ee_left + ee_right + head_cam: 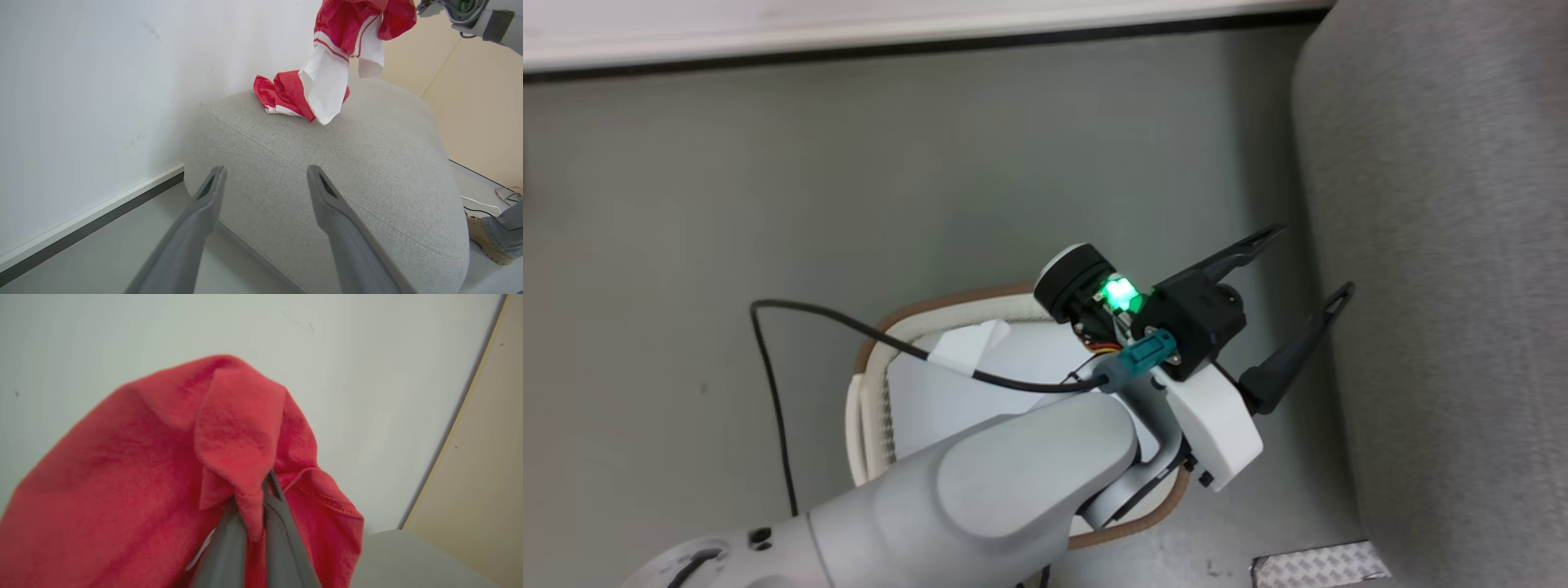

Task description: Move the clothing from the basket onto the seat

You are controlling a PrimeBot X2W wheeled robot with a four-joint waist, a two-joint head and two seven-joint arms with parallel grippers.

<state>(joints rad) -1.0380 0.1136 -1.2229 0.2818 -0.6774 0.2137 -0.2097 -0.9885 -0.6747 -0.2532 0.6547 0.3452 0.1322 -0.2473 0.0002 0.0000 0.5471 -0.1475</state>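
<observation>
A red garment (143, 465) is gripped tightly by the right hand (251, 500) at the lower centre of the right wrist view. The left hand (1312, 261) is seen spread and empty near the seat (1445, 245), centre right.

Bright red up top on the hanging garment (351, 18), with white panels edged in thin red stripes. Below it lies a second garment (282, 92), the same red, with a white band along its hem. The seat (347, 171) is light grey, a fine woven fleck all over. Basket (876, 408): white perforated wall, brown woven-look rim. Floor (768, 180) dull grey-green, wall (81, 81) white, cable (849, 322) black, and a green light (1121, 291) glowing.
</observation>
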